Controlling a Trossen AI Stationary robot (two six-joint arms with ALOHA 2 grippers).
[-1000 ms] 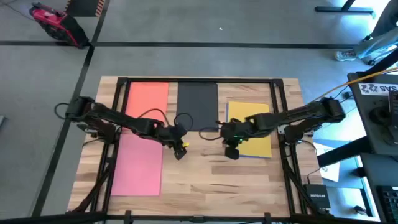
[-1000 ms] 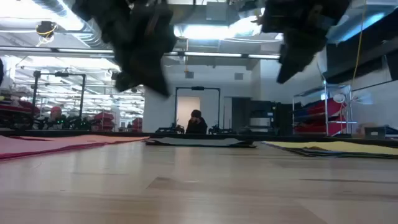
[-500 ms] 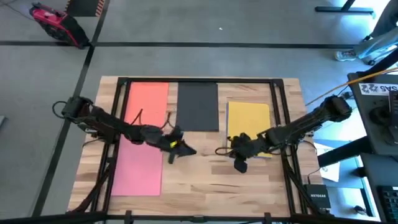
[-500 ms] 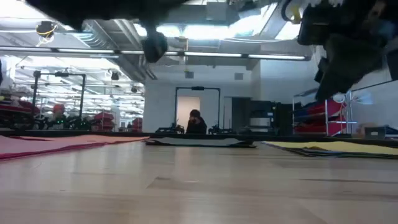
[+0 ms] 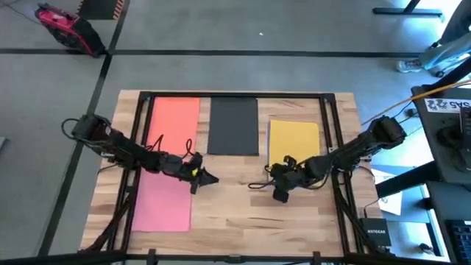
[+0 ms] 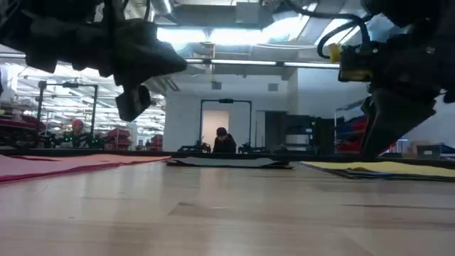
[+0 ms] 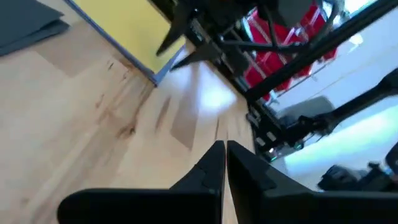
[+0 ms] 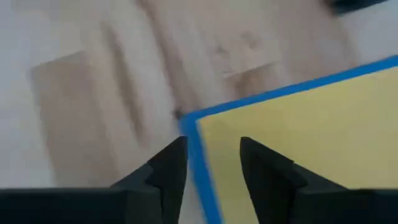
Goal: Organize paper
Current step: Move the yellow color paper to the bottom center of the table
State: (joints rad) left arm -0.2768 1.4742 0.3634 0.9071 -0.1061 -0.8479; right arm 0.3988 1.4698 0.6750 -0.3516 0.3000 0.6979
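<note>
Paper's laid out in rows: orange sheet (image 5: 174,118) and black sheet (image 5: 234,125) at the back, pink sheet (image 5: 163,197) front left, yellow sheet (image 5: 294,143) on a blue sheet (image 8: 189,147) at right. Left arm has pulled back from centre in the last second. Right gripper (image 5: 280,193) now hangs over the yellow's near corner, fingers parted, empty. Left gripper (image 5: 207,179), fingers pressed together, holds nothing. Looks like the yellow-blue pair gets handled next.
</note>
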